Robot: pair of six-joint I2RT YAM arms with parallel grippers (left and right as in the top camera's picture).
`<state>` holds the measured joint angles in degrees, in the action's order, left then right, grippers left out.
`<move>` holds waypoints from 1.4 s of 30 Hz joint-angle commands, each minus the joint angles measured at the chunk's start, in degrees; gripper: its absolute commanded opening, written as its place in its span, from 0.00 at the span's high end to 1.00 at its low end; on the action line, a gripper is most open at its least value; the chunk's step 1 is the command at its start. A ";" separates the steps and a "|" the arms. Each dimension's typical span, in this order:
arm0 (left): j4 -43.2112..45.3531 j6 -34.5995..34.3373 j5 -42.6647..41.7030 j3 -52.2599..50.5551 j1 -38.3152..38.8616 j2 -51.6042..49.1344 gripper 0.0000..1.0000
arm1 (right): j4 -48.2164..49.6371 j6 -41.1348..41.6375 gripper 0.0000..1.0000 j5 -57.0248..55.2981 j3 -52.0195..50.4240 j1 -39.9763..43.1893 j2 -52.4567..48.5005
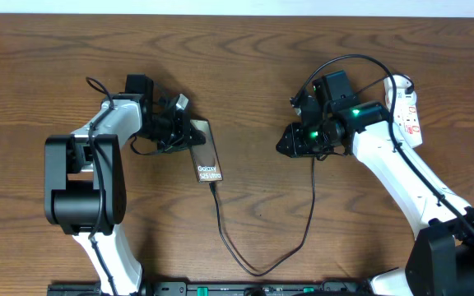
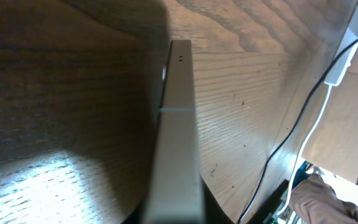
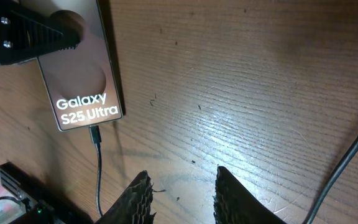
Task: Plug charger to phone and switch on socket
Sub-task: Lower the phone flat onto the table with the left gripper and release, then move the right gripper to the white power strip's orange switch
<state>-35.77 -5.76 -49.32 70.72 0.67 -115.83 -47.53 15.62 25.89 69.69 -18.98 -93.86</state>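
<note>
Over the wooden bench (image 1: 360,222), we see the phone (image 1: 207,154) held at a tilt, left of centre. The left gripper (image 1: 178,130) appears clenched on its far end. The charger (image 1: 313,193) loops across the bench. From the right wrist camera, its plug tip (image 3: 94,134) sits seated in the phone's near edge, so step 1 of 2 looks done. The right gripper (image 3: 180,190) hangs part open with nothing between its fingers. It is to the right of the phone and well apart from the socket (image 1: 406,105) at the far right of the bench. We cannot tell whether the socket is on. We judge that switching it on is step 2, not yet done.
</note>
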 commanded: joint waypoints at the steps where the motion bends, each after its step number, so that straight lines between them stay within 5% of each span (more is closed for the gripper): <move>1: -0.02 0.98 1.70 0.63 0.07 -0.59 0.85 | -0.22 -1.14 0.70 -0.11 0.85 0.13 0.96; 9: -0.79 0.81 9.20 0.63 0.07 -0.59 0.83 | -0.33 -1.16 0.70 -0.50 0.85 0.07 0.96; 29: -3.58 -2.47 34.29 0.66 0.07 -0.59 0.53 | -0.98 -1.44 0.63 -2.01 0.85 -0.61 0.96; 34: -5.97 -2.47 36.85 2.19 0.07 -0.04 0.53 | -0.90 -1.57 0.64 -2.01 0.98 -0.37 1.03; 42: -12.85 -2.49 39.50 8.50 0.07 13.16 0.53 | -2.03 -2.62 0.68 -2.25 1.86 3.82 5.27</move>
<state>-47.55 -7.88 -12.95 75.33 0.97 -112.07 -49.12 14.57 24.12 69.71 -17.69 -92.84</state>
